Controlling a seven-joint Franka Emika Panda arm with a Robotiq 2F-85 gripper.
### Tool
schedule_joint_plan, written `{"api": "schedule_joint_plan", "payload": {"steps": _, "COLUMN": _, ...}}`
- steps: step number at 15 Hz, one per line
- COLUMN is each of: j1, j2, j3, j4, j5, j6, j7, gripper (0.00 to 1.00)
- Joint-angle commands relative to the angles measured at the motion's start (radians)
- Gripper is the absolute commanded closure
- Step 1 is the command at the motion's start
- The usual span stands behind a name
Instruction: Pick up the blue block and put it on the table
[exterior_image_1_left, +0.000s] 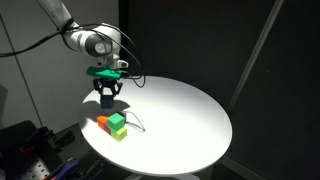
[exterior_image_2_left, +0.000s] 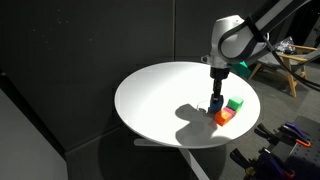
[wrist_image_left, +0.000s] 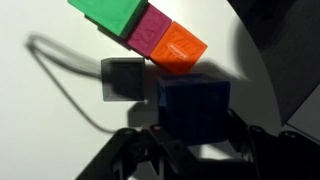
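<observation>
My gripper (wrist_image_left: 195, 135) is shut on the blue block (wrist_image_left: 193, 105), a dark blue cube held between the fingers well above the white round table (wrist_image_left: 50, 130). Its square shadow falls on the table to the left. In both exterior views the gripper (exterior_image_1_left: 108, 97) (exterior_image_2_left: 216, 102) hangs over the table (exterior_image_1_left: 190, 120) (exterior_image_2_left: 160, 100) with the blue block (exterior_image_2_left: 216, 104) in it, close to the other blocks.
A green cube (wrist_image_left: 110, 12) (exterior_image_1_left: 118, 123) (exterior_image_2_left: 235, 103), a magenta cube (wrist_image_left: 152, 28) and a red-orange cube (wrist_image_left: 178, 48) (exterior_image_1_left: 103, 122) (exterior_image_2_left: 222, 117) sit together near the table's edge. A thin cable (exterior_image_1_left: 140, 122) lies beside them. Dark curtains surround the table.
</observation>
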Motion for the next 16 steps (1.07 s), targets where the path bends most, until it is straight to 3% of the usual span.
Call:
{"api": "schedule_joint_plan", "payload": {"steps": 1, "j1": -0.013, "j2": 0.024, "j3": 0.021, "j4": 0.031, "j5": 0.053, "j6": 0.01, "j7": 0.02, "gripper": 0.67}}
{"api": "schedule_joint_plan", "payload": {"steps": 8, "j1": -0.017, "j2": 0.07, "j3": 0.039, "j4": 0.053, "j5": 0.101, "j6": 0.054, "j7": 0.028, "gripper": 0.67}}
{"api": "schedule_joint_plan", "payload": {"steps": 16, "j1": -0.01, "j2": 0.123, "j3": 0.042, "j4": 0.054, "j5": 0.058, "j6": 0.189, "j7": 0.09, "gripper": 0.67}}
